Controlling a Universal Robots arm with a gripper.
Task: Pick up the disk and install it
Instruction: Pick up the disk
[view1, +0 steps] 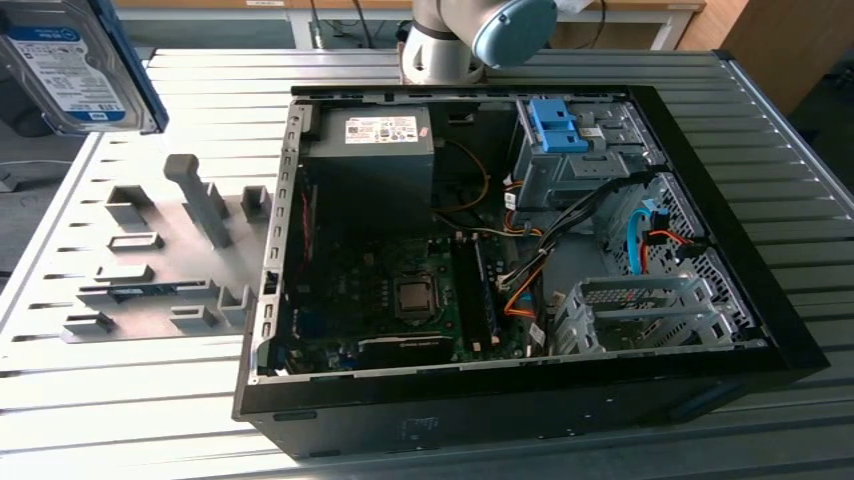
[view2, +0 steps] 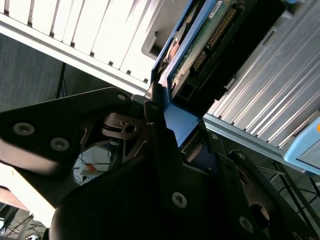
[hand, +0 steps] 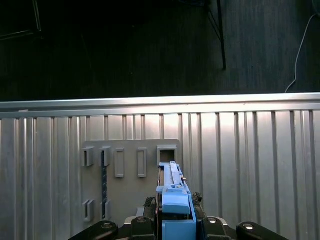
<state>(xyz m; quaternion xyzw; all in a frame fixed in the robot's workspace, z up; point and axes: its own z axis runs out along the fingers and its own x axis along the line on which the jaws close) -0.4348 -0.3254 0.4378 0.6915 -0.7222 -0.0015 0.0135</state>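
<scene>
Nearest the lens in the second wrist view, the black, bolted claw (view2: 167, 120) is seen pinching the smooth blue plastic frame of the disk (view2: 200, 45), whose green circuit board and pin connector are exposed. Pickup is judged done: the flat, labelled disk is held aloft at the exterior view's upper left, above the ribbed aluminium bench (view1: 134, 420) and well apart from the open black computer case (view1: 747, 310). Installation is judged wholly left to do.
</scene>
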